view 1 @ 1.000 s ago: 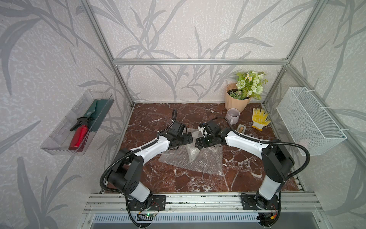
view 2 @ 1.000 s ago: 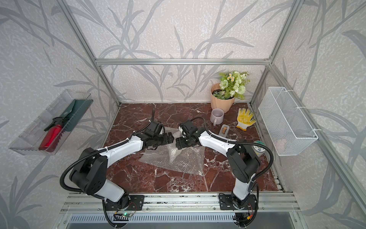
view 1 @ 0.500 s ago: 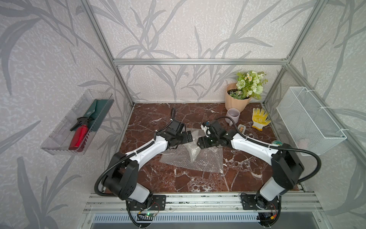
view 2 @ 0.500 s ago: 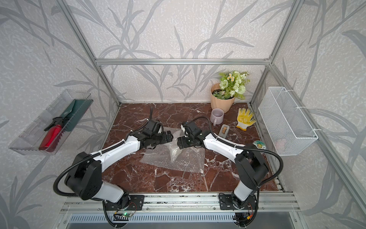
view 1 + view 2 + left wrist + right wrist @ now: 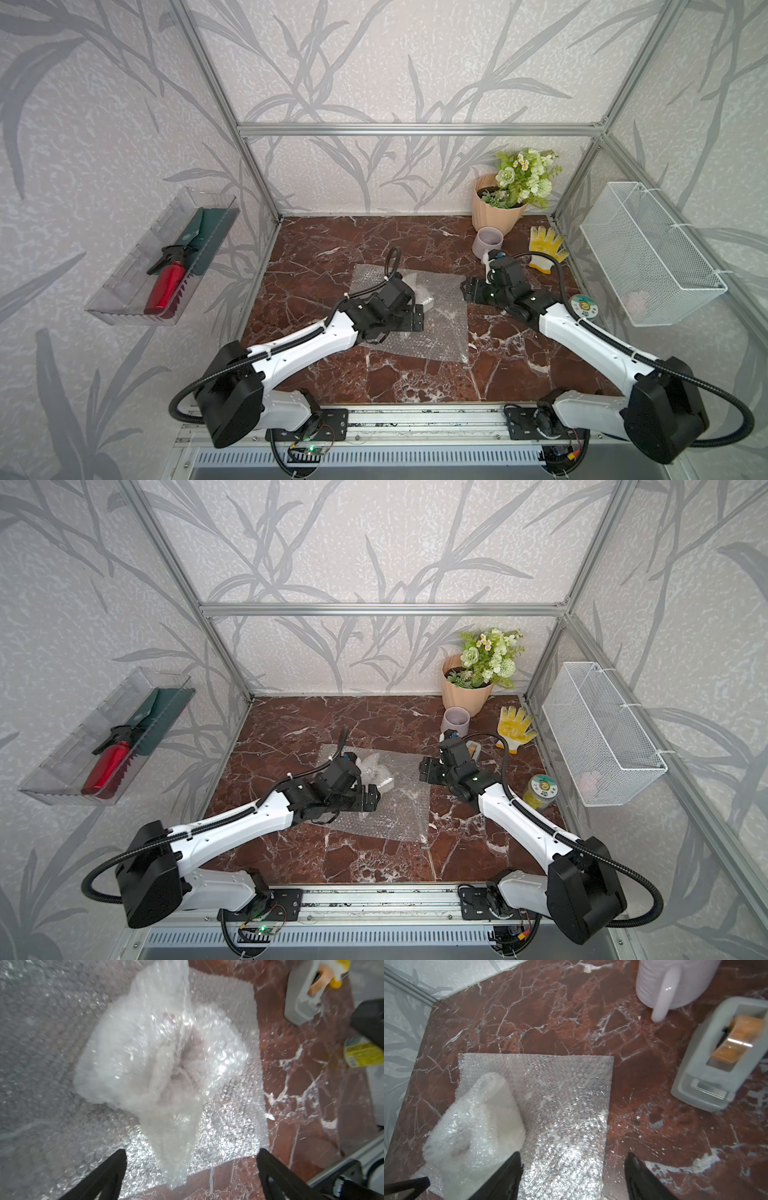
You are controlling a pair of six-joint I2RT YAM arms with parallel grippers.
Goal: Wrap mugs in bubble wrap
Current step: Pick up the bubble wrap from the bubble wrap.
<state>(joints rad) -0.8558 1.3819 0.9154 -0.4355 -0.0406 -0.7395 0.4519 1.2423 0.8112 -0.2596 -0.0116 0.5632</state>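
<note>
A flat sheet of bubble wrap (image 5: 440, 332) (image 5: 399, 818) lies mid-table. On it rests a bundle of bubble wrap (image 5: 424, 297) (image 5: 376, 773) (image 5: 162, 1059) (image 5: 477, 1126); a pinkish shade shows through it, and what it holds is hidden. My left gripper (image 5: 417, 318) (image 5: 192, 1151) hangs open just in front of the bundle, apart from it. At the sheet's right edge my right gripper (image 5: 469, 291) (image 5: 573, 1154) is open and empty. A pale lilac mug (image 5: 487, 242) (image 5: 455, 720) (image 5: 670, 980) stands bare at the back right.
A peach flowerpot (image 5: 494, 212) stands behind the mug. A yellow glove (image 5: 544, 249), a grey tape dispenser (image 5: 716, 1059) and a small green-lidded jar (image 5: 584, 307) lie on the right. A wire basket (image 5: 648, 253) hangs on the right wall, a clear tray (image 5: 124, 286) on the left.
Both grippers have drawn away from the bundle: the left back toward the front, the right out to the sheet's right edge. The bundle lies free on the sheet.
</note>
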